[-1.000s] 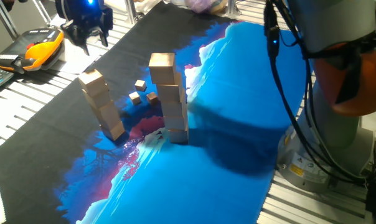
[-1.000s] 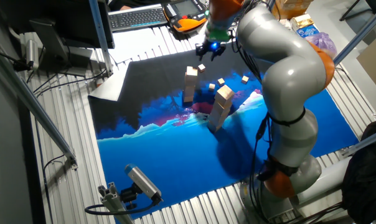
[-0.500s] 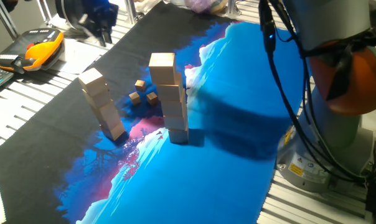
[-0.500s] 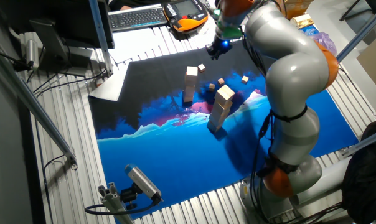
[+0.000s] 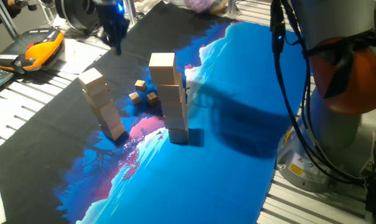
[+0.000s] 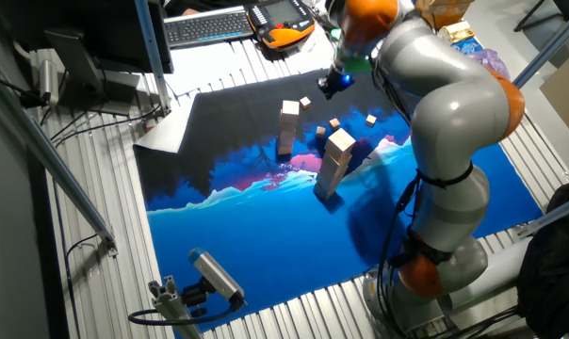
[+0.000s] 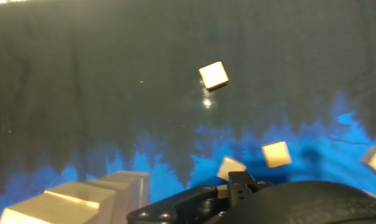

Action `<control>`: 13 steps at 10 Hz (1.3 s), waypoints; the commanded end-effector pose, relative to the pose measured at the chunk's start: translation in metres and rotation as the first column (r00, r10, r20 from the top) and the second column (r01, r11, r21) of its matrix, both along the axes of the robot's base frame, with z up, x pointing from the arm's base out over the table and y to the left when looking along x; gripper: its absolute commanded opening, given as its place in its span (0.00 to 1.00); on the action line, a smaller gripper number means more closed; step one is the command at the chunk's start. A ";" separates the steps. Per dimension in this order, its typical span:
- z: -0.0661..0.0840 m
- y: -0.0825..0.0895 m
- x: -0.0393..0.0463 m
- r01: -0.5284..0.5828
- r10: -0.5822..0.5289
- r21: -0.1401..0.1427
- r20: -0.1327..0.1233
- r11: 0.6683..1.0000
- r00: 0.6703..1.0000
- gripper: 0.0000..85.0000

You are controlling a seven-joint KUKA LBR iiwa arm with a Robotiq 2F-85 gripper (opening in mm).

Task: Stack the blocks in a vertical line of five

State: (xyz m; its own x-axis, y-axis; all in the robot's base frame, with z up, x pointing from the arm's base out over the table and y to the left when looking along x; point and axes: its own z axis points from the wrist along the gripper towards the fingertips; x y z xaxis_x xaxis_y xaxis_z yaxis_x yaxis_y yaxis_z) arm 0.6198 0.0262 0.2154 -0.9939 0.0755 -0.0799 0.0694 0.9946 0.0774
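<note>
The blocks are small plain wooden cubes lying loose on the dark mat. Three of them (image 5: 140, 84) (image 5: 134, 97) (image 5: 152, 97) lie between two towers of wider cubes. From the other fixed view a block (image 6: 305, 103) lies alone near the mat's far edge, and others (image 6: 333, 122) (image 6: 371, 120) lie further right. The hand view looks down on one block (image 7: 213, 75) on black mat and three more (image 7: 276, 154) (image 7: 230, 167) lower down. My gripper (image 5: 116, 34) (image 6: 333, 83) hovers high over the mat's far edge and holds nothing. It is blurred, and its fingers are shut.
A leaning tower of wider cubes (image 5: 102, 106) stands left of a taller, straighter tower (image 5: 170, 99); only the leaning one shows in the hand view. An orange pendant (image 5: 38, 48) and a keyboard (image 6: 209, 25) lie beyond the mat. The arm's base (image 6: 435, 273) is at the right.
The gripper has travelled right along the mat's far edge and turned at the wrist. The blocks and both towers have not moved.
</note>
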 end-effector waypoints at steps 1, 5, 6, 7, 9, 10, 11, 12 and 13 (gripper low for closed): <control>-0.022 -0.001 -0.0015 -0.003 0.003 0.007 -0.001 1.000 1.000 0.00; -0.022 -0.016 -0.0023 -0.029 0.028 -0.034 -0.047 0.999 0.999 0.00; -0.022 -0.021 -0.0024 -0.042 0.038 -0.068 -0.056 0.997 0.998 0.00; -0.024 -0.022 -0.0036 -0.036 0.033 -0.057 -0.057 0.998 0.998 0.00; -0.028 -0.024 -0.0069 -0.030 0.026 -0.068 -0.054 0.997 0.998 0.00; -0.029 -0.025 -0.0079 -0.022 0.019 -0.051 -0.054 0.998 0.998 0.00; -0.032 -0.024 -0.0086 -0.022 0.018 -0.067 -0.051 0.997 0.999 0.00; -0.037 -0.023 -0.0112 -0.015 0.012 -0.067 -0.042 0.998 0.999 0.00; -0.039 -0.021 -0.0130 -0.015 0.013 -0.057 -0.040 0.998 0.999 0.00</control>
State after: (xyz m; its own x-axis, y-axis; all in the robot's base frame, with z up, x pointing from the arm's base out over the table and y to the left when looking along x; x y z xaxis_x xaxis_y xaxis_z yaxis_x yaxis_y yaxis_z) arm 0.6066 0.0054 0.1771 -0.9972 0.0601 -0.0438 0.0592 0.9980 0.0201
